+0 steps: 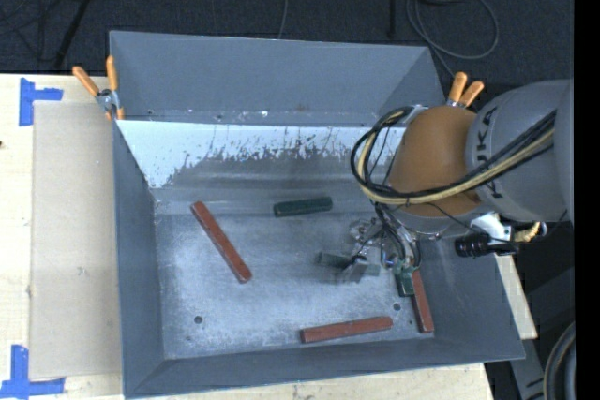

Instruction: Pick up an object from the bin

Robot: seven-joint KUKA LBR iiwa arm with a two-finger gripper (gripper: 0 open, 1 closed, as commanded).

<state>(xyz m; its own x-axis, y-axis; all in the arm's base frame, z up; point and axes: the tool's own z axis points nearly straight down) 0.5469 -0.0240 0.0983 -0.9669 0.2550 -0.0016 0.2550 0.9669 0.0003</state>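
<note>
Dark carpet strewn with cables lies behind a pale wooden tabletop (66, 229), and on it stands the grey metal bin (272, 89), its floor scuffed and speckled. The arm, with its orange wrist cover (427, 159) and looped black cables, comes in over the bin's right wall. The gripper (364, 258) is low over the right-centre of the floor; whether it is open or closed cannot be told from this angle. Right at its tip, on the side facing the bin's middle, sits a small dark grey piece (331, 260); whether it is part of the gripper, or something the gripper touches or not, is unclear.

Four things lie around. A dark green bar (303, 207) rests up near the back wall, apart from the gripper. A short red-brown stick (422, 303) lies just beside the gripper against the right wall, nearly upright in the view. A second red-brown stick (347, 330) lies along the front wall, close below. A third, longer one (222, 242) lies aslant on the left half, well apart from the rest.
</note>
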